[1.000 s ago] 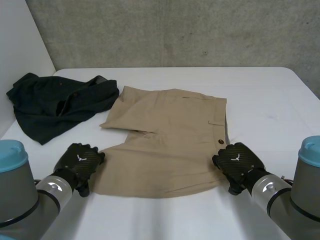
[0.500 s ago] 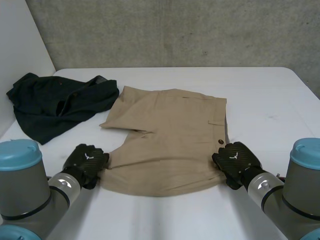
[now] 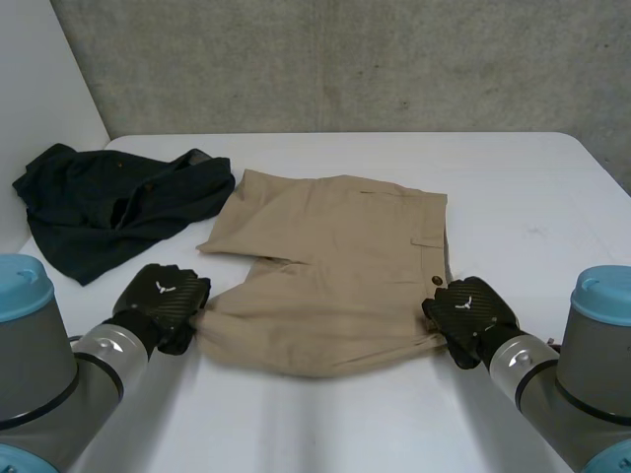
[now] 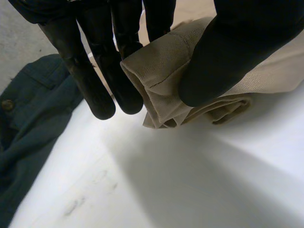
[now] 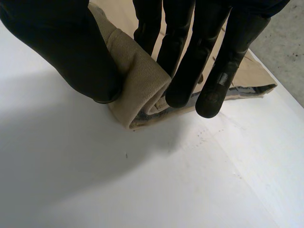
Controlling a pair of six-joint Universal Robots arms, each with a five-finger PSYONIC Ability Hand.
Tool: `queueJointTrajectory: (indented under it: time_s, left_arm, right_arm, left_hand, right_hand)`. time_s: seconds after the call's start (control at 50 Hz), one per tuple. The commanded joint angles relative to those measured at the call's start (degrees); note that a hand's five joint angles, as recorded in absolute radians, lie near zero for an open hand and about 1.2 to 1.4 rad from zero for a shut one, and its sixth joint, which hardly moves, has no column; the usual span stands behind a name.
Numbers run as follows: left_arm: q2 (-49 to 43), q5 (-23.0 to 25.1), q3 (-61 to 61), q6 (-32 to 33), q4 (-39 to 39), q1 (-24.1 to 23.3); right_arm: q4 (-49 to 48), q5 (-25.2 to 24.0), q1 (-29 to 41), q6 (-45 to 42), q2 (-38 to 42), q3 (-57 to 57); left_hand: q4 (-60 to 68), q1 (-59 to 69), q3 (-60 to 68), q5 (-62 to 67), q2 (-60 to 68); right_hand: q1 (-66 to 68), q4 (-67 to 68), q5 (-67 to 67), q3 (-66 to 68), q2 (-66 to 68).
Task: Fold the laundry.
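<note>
Fingers (image 4: 97,90) and thumb of the left hand (image 3: 161,304) pinch the near leg hem of the tan shorts (image 3: 335,266), with the cloth bunched between them. The right hand (image 3: 468,313) is clamped the same way on the near waist corner, thumb on one side and fingers (image 5: 183,71) on the other. Between the two hands the near edge sags in a soft roll just off the white table (image 3: 532,197).

The shorts lie mid-table with their long axis across it: waist toward the robot's right, legs toward its left, and a button (image 3: 434,280) and pocket flap (image 3: 426,239) facing up. Bare table lies in front of the hands, to the right and beyond. A crumpled dark garment (image 3: 108,202) sits at the far left, just beside the far leg. A grey wall (image 3: 345,59) stands behind.
</note>
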Motion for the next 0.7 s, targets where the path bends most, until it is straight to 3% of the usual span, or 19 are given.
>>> queueJointTrajectory:
  time_s: [0.02,0.14,0.24,0.34,0.42,0.52,0.6,0.7]
  left_arm:
    - [2.5,2.4,0.6,-2.1,-8.5,-0.5]
    - [6.7,2.5,1.1,-1.3,-21.5,-0.9]
    - [10.8,2.8,1.2,1.5,-34.0,-2.6]
    - [13.6,2.7,1.3,5.7,-40.3,-4.7]
    - [13.9,2.8,2.7,7.2,-37.9,-4.3]
    - [8.1,2.4,8.6,6.6,-26.1,-4.7]
    - [-0.5,1.8,16.0,5.2,-18.6,-5.7]
    - [-11.2,1.3,28.0,0.8,-16.3,-6.0]
  right_arm:
    - [10.3,-0.6,-0.4,-1.8,-7.5,-0.9]
    - [29.2,-1.5,-3.5,-9.5,-12.9,-3.3]
    - [44.7,-1.7,-8.5,-20.8,-20.5,-3.3]
    - [49.6,-4.2,-10.6,-25.3,-23.1,-4.3]
    - [49.4,-7.2,-11.0,-23.0,-22.8,-6.0]
    - [42.6,-9.2,-11.1,-14.8,-15.9,-9.4]
    - [35.0,-7.3,-10.8,-7.4,-10.8,-13.8]
    - [29.0,-2.4,-8.9,-3.0,-4.9,-19.5]
  left_hand:
    - [11.4,17.1,12.0,12.6,11.6]
    - [11.4,17.1,12.0,12.6,11.6]
    - [11.4,17.1,12.0,12.6,11.6]
    - [11.4,17.1,12.0,12.6,11.6]
    - [11.4,17.1,12.0,12.6,11.6]
    - [11.4,17.1,12.0,12.6,11.6]
    - [11.4,17.1,12.0,12.6,11.6]
    - [11.4,17.1,12.0,12.6,11.6]
  right_hand:
    - [29.4,11.8,13.8,12.3,12.7]
    - [29.4,11.8,13.8,12.3,12.7]
    - [29.4,11.8,13.8,12.3,12.7]
    - [29.4,11.8,13.8,12.3,12.7]
    - [29.4,11.8,13.8,12.3,12.7]
    - [29.4,11.8,13.8,12.3,12.7]
    - [29.4,11.8,13.8,12.3,12.7]
    - [29.4,11.8,13.8,12.3,12.7]
